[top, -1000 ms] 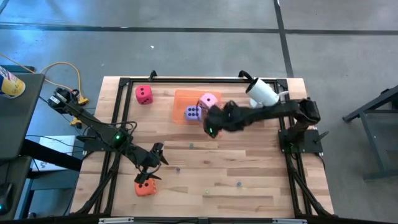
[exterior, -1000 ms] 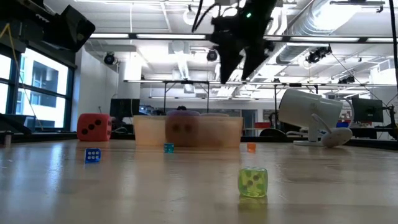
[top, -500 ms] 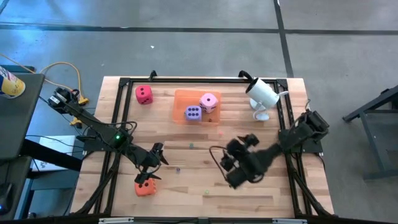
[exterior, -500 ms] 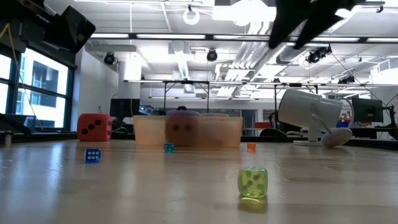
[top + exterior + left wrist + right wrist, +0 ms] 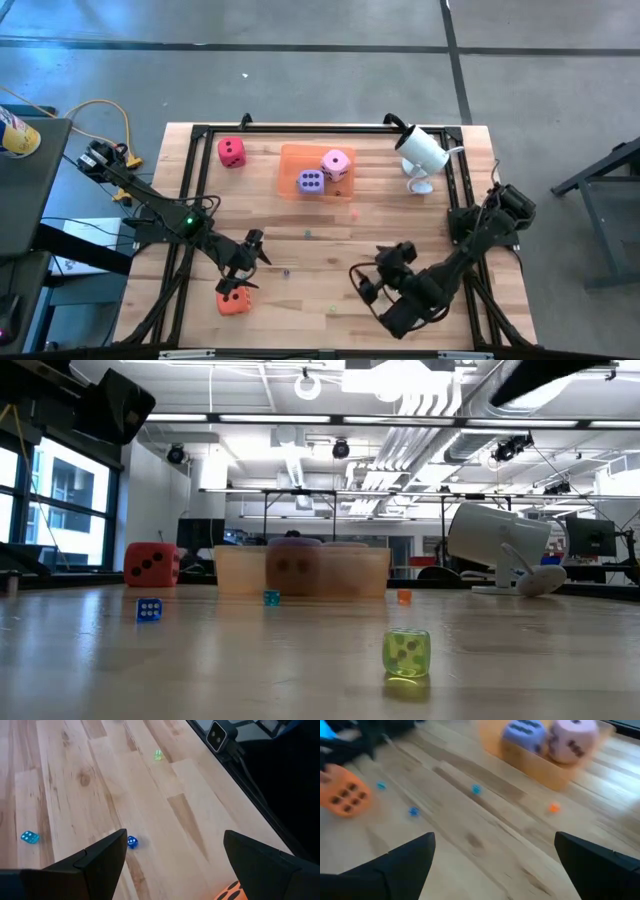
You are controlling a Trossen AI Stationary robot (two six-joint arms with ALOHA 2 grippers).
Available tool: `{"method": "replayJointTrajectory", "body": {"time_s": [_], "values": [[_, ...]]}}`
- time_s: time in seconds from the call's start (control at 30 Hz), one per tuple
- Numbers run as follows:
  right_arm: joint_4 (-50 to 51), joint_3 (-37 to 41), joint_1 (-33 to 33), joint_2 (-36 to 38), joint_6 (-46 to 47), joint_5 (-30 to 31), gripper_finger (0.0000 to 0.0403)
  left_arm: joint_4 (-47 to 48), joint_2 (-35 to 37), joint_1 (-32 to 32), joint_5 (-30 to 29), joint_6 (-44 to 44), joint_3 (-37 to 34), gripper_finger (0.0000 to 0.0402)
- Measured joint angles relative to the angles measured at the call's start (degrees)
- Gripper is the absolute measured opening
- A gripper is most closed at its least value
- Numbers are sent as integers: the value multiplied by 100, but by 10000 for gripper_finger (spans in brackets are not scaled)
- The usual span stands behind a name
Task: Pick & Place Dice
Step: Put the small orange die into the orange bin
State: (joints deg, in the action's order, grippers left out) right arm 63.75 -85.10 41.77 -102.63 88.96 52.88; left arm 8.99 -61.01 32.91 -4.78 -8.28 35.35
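**Two dice in the tray, two left on the desk**

At the near left of the desk (image 5: 300,290), the left hand (image 5: 240,275) hangs with its fingers spread, right over the orange die (image 5: 234,301), which sits on the wood near the front edge. In the left wrist view, only a corner of that die (image 5: 231,891) peeks out beside one finger, so the hand looks off-centre for a grasp. My read is that this die is the step in hand. To do it well, the hand should slide until the cube lies squarely between both fingers, drop low enough to catch its flat sides, then close gently, since the cube looks soft.

At the far left stands the red-magenta die (image 5: 232,151), well apart from either hand. Right of it, the translucent orange tray (image 5: 290,170) holds the purple die (image 5: 310,181) and the light pink die (image 5: 336,163) side by side. Small coloured dice lie scattered across the middle of the desk.

The right hand (image 5: 372,282) is moving at the near right, fingers spread wide and holding nothing. A white lamp (image 5: 422,152) sits far right.
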Motion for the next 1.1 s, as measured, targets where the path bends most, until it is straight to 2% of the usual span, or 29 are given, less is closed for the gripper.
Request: {"method": "replayJointTrajectory", "body": {"time_s": [0.13,0.23,0.33,0.43,0.63,0.9,1.1], "values": [[-733,0,-303,0,-581,87,398,0,0,0,2,51,-1,323],[-827,-2,-624,-51,-326,-374,398,-2,0,0,2,-13,0,323],[-709,7,-949,-114,166,-946,398,0,0,0,2,-44,-1,323],[-673,-12,-1268,-297,231,-1222,398,0,0,0,2,159,0,323],[-153,-2,-1763,-636,114,-1367,398,-10,0,0,2,353,0,323],[131,0,-2320,-1149,63,-1962,388,-55,-98,-43,3,700,0,323],[-87,0,-2575,-1421,-669,-1880,369,-227,-386,-105,-2,655,7,323]]}}
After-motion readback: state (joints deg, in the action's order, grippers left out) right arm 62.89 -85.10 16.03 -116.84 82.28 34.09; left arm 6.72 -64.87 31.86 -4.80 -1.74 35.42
